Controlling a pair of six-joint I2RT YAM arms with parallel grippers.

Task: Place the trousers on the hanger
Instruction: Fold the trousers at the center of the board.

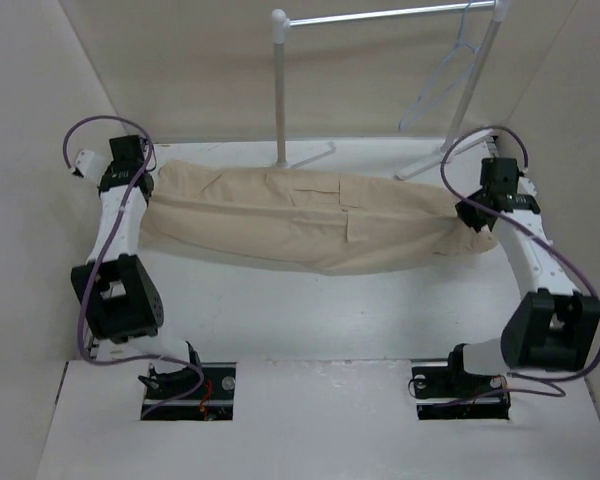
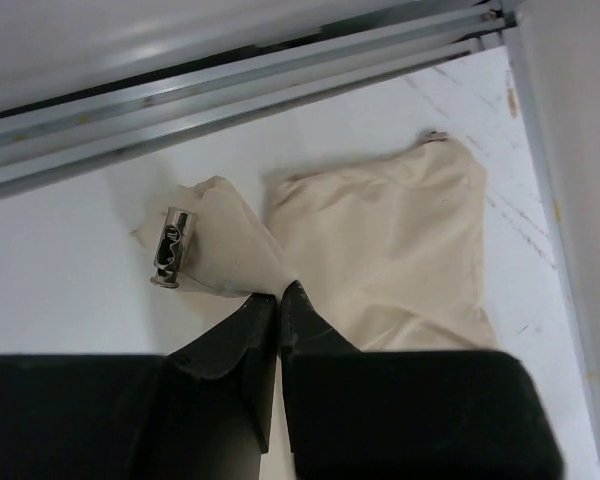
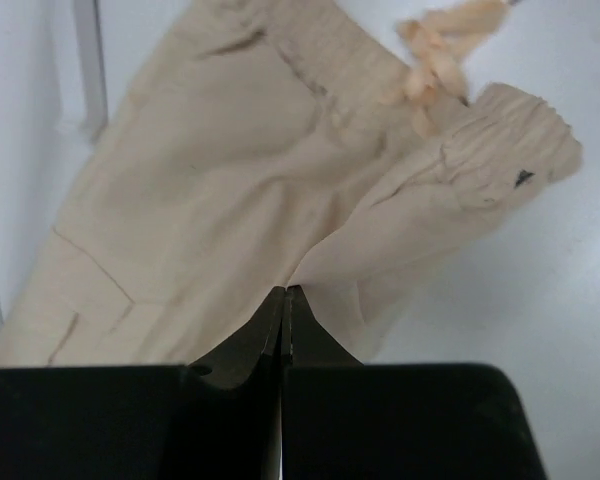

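A: trousers (image 1: 300,215) hang stretched left to right, middle sagging; left gripper (image 2: 278,296) clenched on a leg end; right gripper (image 3: 285,296) clenched on the waist.
B: thin pinches; cloth may slip en route to the hanger (image 1: 462,42), well apart on the rail (image 1: 390,15).

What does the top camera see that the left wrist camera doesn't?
Only the top camera shows the hanger hanging on the rack, the right hand, and the trousers stretched between both hands. Only the left wrist camera shows a small metal toggle at the trouser end. Both show the left hand pinching the trousers.
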